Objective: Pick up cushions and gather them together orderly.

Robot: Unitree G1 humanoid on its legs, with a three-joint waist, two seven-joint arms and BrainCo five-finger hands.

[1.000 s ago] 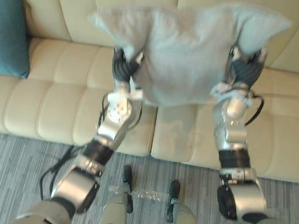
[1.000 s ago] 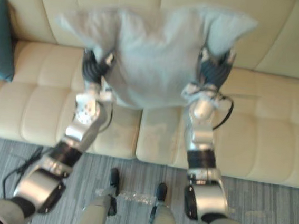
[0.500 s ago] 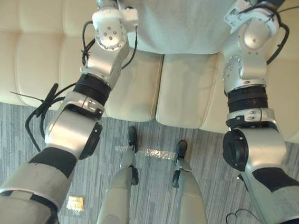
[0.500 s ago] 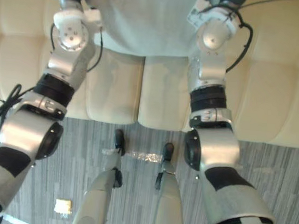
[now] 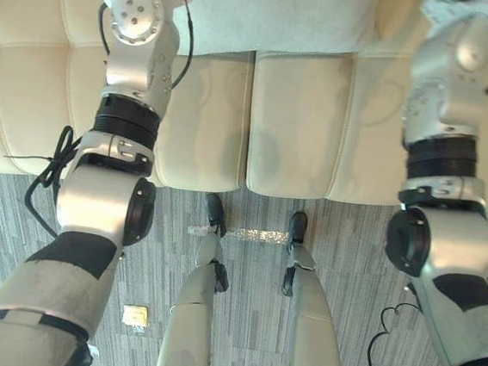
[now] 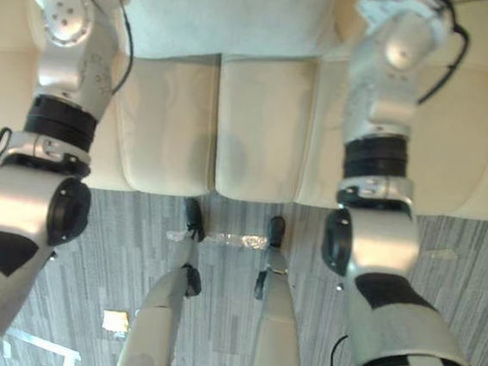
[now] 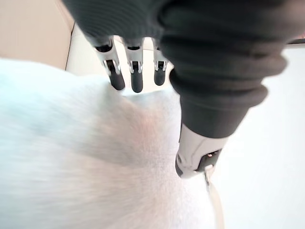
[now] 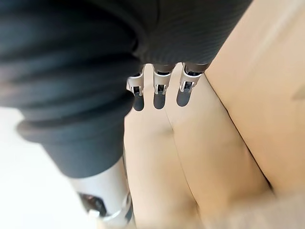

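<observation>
Left hand (image 7: 136,71) hangs with fingers straight, tips just at the pale grey cushion (image 5: 278,13), gripping nothing. My right hand (image 8: 159,88) is likewise straight-fingered and empty over the bare cream sofa (image 5: 292,127). The cushion lies on the far part of the seat, between my two arms. I judge this one set down; how many are left to gather I cannot tell. A small yellowish tag (image 5: 134,315) lies on the floor (image 5: 14,239), near left; no writing is legible.

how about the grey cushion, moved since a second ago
Yes, the grey cushion went back over the sofa seat: more bare seat lies between it and the seat's front edge.
</observation>
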